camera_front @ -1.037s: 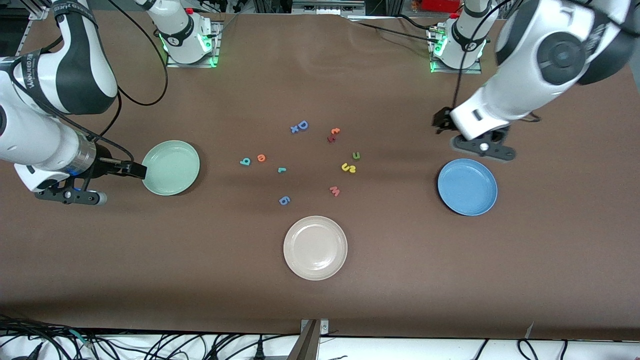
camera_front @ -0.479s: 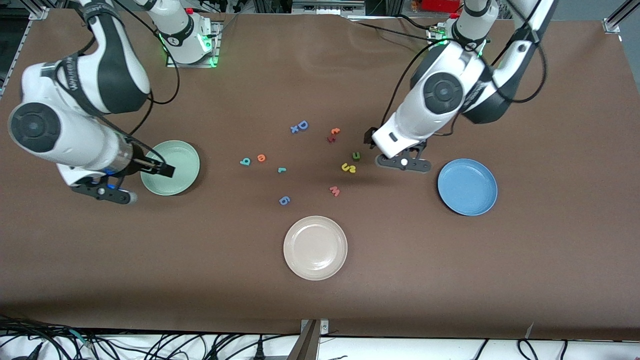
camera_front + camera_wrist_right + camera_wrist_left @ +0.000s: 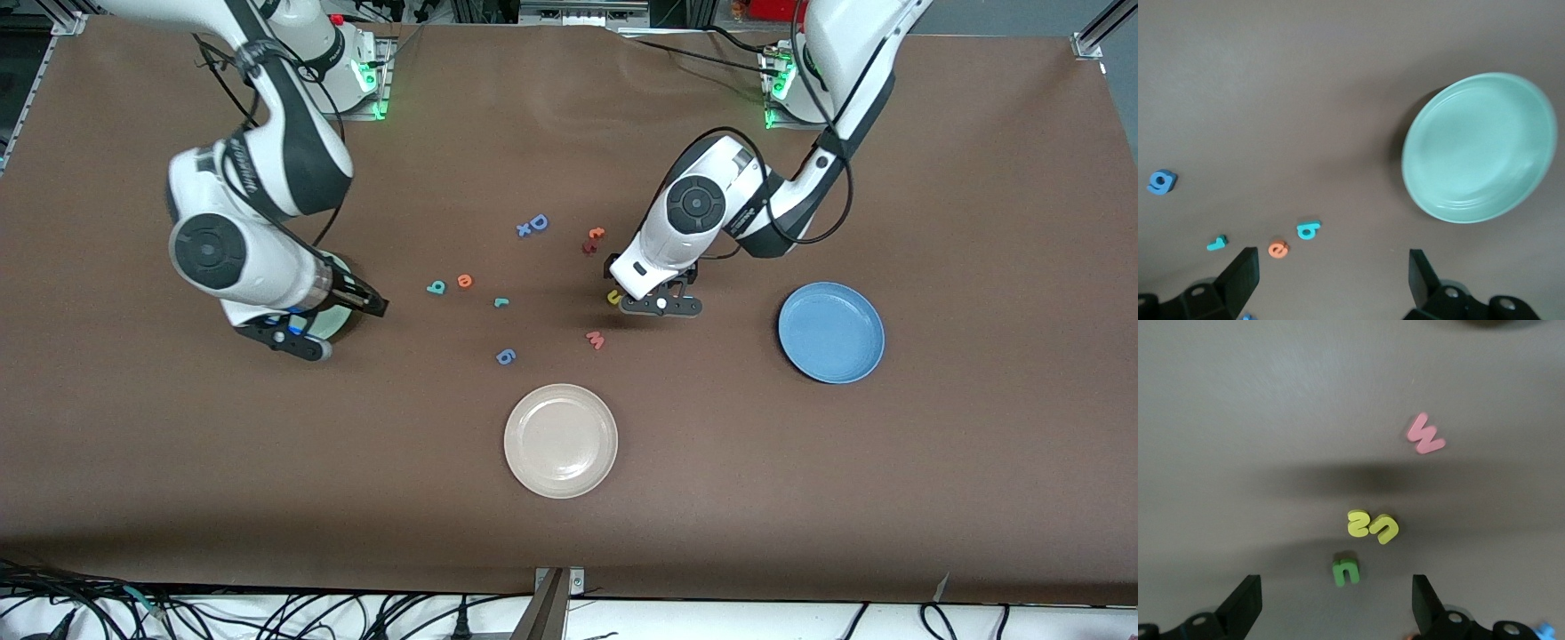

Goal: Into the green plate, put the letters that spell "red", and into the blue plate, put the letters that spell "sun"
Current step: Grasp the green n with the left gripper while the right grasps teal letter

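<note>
Both arms swung inward since a second ago, left gripper [image 3: 1335,603] spread wide over yellow "s" [image 3: 1358,523], yellow "u" [image 3: 1385,529], green "n" [image 3: 1346,572], blue plate [image 3: 831,332] toward its end with bare table between, right gripper [image 3: 1331,280] spread, empty, over green plate [image 3: 1478,148] rim, teal "d" [image 3: 1309,230], orange "e" [image 3: 1278,249], teal "r" [image 3: 1217,244] near it.

A wide brown bench [image 3: 978,462] fills the room's middle; black cables [image 3: 267,613] lie tangled along its near edge.

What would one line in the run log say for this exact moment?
left end effector: open over the sun letters | right end effector: open beside green plate | blue plate: holds nothing
</note>
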`<state>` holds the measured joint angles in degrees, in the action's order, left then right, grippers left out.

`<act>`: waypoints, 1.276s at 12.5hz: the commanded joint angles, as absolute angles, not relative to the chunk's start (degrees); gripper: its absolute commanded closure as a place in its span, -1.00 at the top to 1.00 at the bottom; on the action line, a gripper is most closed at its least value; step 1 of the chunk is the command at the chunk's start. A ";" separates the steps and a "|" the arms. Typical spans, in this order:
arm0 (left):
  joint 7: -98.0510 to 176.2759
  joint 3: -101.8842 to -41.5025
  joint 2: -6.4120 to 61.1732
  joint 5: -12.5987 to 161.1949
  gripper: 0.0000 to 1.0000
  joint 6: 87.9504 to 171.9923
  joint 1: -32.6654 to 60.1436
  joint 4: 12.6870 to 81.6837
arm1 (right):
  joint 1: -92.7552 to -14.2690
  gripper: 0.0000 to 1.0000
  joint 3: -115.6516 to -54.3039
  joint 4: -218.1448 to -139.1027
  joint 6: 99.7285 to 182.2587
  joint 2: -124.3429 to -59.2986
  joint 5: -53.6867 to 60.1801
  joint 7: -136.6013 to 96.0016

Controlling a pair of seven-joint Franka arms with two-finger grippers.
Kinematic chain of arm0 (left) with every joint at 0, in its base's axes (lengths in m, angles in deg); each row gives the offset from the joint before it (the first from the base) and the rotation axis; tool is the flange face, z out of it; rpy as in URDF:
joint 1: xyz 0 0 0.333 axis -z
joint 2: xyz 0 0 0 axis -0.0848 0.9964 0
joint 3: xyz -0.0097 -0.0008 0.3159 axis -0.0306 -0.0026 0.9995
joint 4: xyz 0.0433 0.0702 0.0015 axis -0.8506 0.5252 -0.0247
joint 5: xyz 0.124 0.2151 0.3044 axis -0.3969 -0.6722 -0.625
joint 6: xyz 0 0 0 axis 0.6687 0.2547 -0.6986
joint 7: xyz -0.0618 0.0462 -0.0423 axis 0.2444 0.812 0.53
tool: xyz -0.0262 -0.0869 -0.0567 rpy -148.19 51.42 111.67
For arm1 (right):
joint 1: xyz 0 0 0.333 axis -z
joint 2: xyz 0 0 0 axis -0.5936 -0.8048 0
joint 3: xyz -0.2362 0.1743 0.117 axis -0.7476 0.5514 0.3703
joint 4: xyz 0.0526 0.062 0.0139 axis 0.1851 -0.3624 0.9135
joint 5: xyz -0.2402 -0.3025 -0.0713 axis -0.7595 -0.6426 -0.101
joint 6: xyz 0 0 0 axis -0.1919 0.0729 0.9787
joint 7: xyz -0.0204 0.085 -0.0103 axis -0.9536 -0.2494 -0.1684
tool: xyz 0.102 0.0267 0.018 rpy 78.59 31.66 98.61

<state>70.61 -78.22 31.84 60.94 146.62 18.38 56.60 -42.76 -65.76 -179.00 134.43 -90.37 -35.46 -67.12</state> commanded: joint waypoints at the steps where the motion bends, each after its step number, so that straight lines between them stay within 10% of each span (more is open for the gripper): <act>1: 72.91 -78.24 32.16 59.42 0.99 149.92 19.01 59.71 | -42.48 0.98 -62.93 -188.38 143.73 -89.18 -34.74 -72.68; 6: 73.09 -78.07 35.15 58.46 0.91 150.27 20.42 59.62 | -45.90 0.97 -61.95 -199.31 157.65 -91.38 -34.92 -78.32; 16: 73.18 -78.15 38.50 54.23 0.40 154.49 20.07 59.36 | -47.75 0.30 -62.74 -200.80 163.88 -95.51 -37.99 -79.74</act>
<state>71.95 -78.09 37.55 56.26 153.35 20.10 59.81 -47.59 -62.58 -199.48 162.02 -95.72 -36.91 -78.87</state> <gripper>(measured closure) 0.238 0.344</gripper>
